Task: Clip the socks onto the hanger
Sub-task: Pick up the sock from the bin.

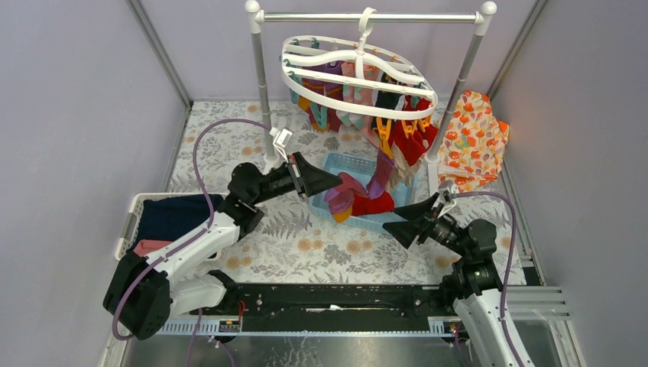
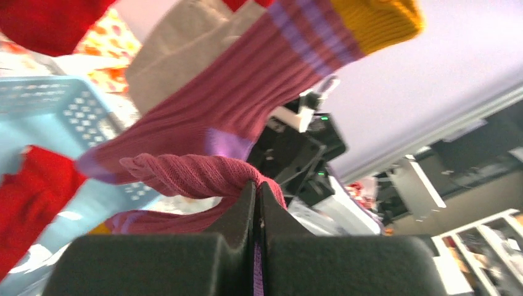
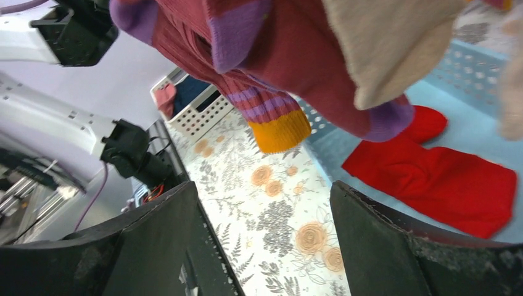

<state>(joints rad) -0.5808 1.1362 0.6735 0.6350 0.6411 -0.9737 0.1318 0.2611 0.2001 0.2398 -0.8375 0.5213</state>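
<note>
Floral-cloth bench carries all. White oval plastic hanger with orange and teal clips hangs at 12 o'clock, above pale-blue perforated plastic basket. Maroon ribbed knit sock, purple-striped, limp, over basket, long axis toward 1 o'clock. Left end effector nearer, pinching sock's fold. Right end effector spread, empty; sock at its 10 o'clock.
</note>
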